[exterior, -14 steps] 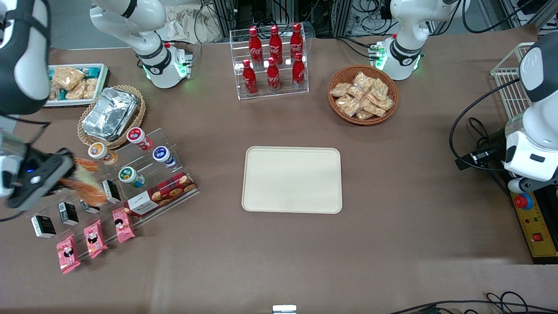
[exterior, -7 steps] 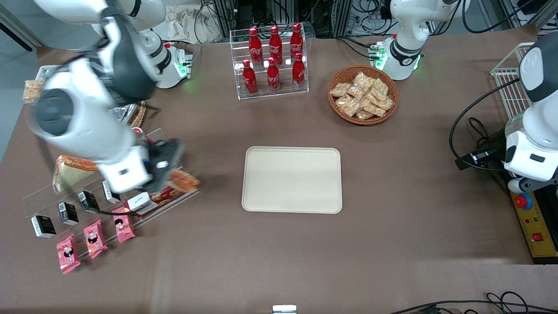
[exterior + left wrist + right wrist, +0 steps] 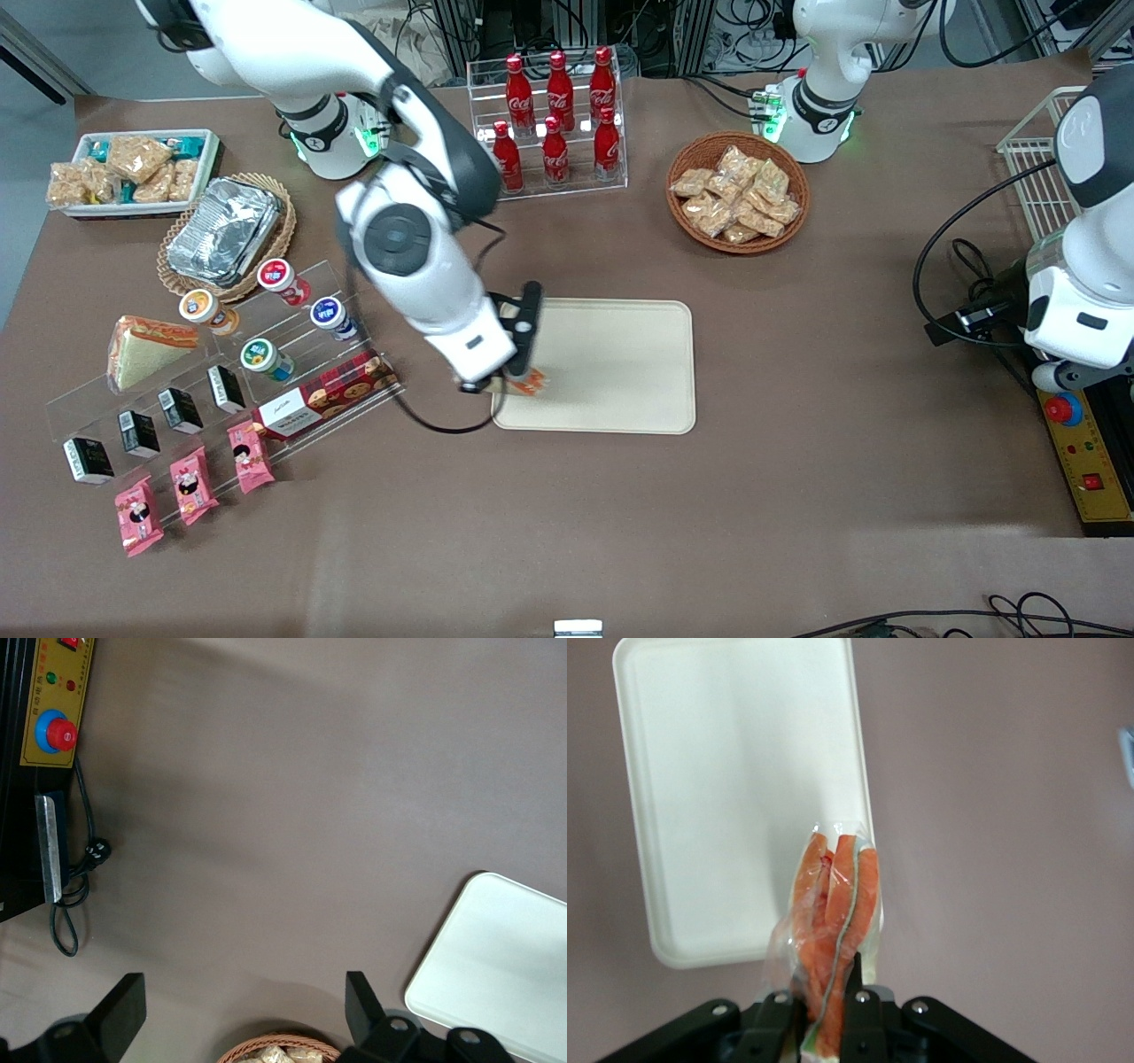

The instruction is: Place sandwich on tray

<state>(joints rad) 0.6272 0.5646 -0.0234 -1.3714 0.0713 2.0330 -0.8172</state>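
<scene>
My right gripper [image 3: 516, 376] is shut on the sandwich [image 3: 530, 383], a wrapped wedge with orange-red filling. It holds the sandwich above the tray's [image 3: 620, 363] corner that lies toward the working arm's end and nearer the front camera. In the right wrist view the sandwich [image 3: 833, 904] sticks out from between the gripper's [image 3: 819, 1010] fingers, over the rim of the cream tray [image 3: 735, 771]. A corner of the tray also shows in the left wrist view [image 3: 496, 966]. The tray has nothing on it.
A second wedge sandwich [image 3: 142, 347] lies on the acrylic display stand [image 3: 221, 372] with cups, small boxes and a cookie box [image 3: 326, 394]. A cola bottle rack [image 3: 554, 124], a wicker basket of snack packets [image 3: 737, 190], a foil container [image 3: 223, 229] and a white bin [image 3: 133, 168] stand farther away.
The right arm has swung from the display stand at its end of the table to the tray's edge, carrying the sandwich. The second sandwich stays on the stand.
</scene>
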